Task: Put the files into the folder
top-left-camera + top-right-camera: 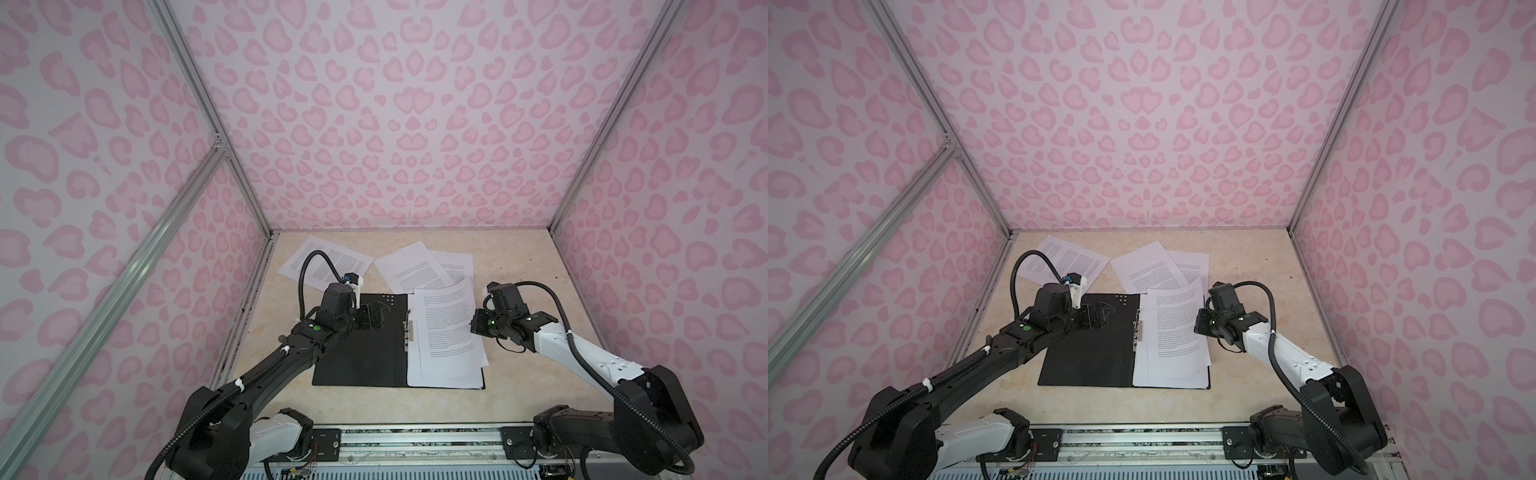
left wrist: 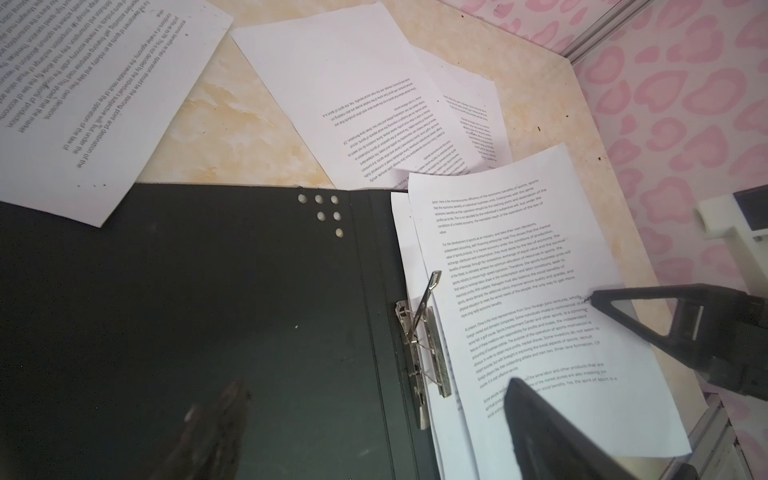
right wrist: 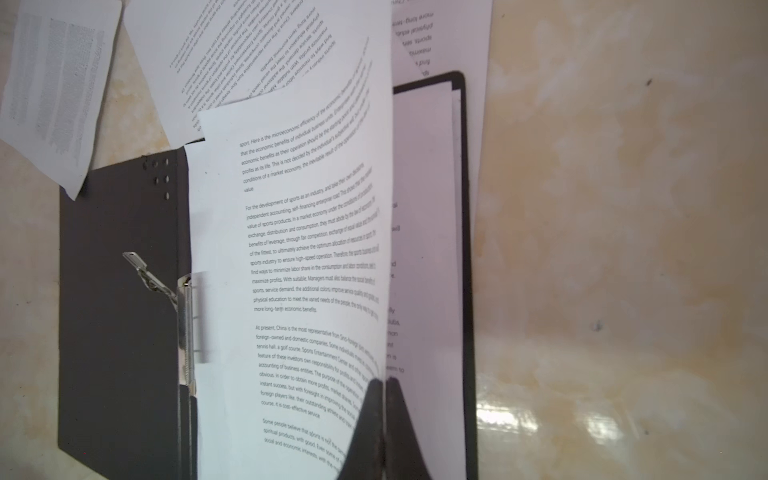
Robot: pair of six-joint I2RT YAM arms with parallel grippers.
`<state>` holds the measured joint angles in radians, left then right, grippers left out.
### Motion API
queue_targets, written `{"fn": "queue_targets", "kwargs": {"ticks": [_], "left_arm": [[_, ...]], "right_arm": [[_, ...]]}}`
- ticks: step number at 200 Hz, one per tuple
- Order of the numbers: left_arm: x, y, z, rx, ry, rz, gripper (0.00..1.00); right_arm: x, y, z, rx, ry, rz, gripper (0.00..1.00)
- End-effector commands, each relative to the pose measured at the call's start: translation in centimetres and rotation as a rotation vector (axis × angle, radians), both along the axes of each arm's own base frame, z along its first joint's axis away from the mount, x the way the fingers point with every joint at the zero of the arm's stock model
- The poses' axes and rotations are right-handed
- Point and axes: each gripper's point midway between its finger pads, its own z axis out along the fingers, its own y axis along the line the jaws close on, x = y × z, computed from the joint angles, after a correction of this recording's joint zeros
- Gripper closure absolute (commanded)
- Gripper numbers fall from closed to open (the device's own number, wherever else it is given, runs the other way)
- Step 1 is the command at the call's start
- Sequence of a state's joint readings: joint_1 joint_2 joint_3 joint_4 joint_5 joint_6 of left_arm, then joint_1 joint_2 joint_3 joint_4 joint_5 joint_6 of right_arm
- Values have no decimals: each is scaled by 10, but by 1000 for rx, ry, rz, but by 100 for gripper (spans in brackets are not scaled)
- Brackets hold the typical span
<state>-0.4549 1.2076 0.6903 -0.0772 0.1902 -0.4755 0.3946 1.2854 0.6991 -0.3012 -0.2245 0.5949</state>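
**Some files in the folder, three left on the counter**

The folder lies open and flat on the counter, near the front. Its right half carries a stack of files, roughly squared up but fanned a little at the corners. As I judge it, that part of the job is not done yet.

Three files are not in yet. One loose sheet lies at the far left, with a corner overlapping the folder's far edge in the left wrist view. Two overlapping sheets lie just beyond the folder's right half. The clip at the spine has its lever raised, so I take it nothing is clamped down yet. I reckon I am about halfway, with those three sheets to fetch and the cover to close.

My right hand is pressed together on the right edge of the top sheet. It pinches the paper between its fingertips and lifts that side, so the page bows upward. The inner edge of the page rests near the clip. That arm reaches in low from the right, with the wrist turned toward the folder.

My left hand is spread wide and holds nothing. It hovers over the bare left inner cover, pointing across toward the spine. It does not touch the cover.
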Motion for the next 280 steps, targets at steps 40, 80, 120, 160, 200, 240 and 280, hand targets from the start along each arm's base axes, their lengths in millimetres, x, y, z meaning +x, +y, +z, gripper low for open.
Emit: {"fn": "queue_targets", "kwargs": {"ticks": [40, 80, 120, 160, 200, 240, 280], "left_arm": [[3, -7, 6, -22, -12, -16, 3], [3, -9, 4, -20, -7, -23, 3], [4, -11, 0, -16, 5, -30, 3], [4, -12, -3, -12, 13, -32, 3], [5, -12, -4, -9, 15, -33, 3], [5, -13, -4, -6, 17, -35, 3], [5, -13, -5, -3, 18, -33, 3]], "right_arm": [[-7, 5, 1, 42, -25, -72, 100], [-13, 13, -4, 44, -16, -56, 100], [-14, 19, -8, 42, -12, -39, 100], [-15, 21, -7, 35, -13, -27, 100], [-19, 23, -9, 33, -9, -16, 100], [-21, 23, -10, 31, -7, -10, 100], [-23, 23, -12, 24, -1, -7, 100]]}}
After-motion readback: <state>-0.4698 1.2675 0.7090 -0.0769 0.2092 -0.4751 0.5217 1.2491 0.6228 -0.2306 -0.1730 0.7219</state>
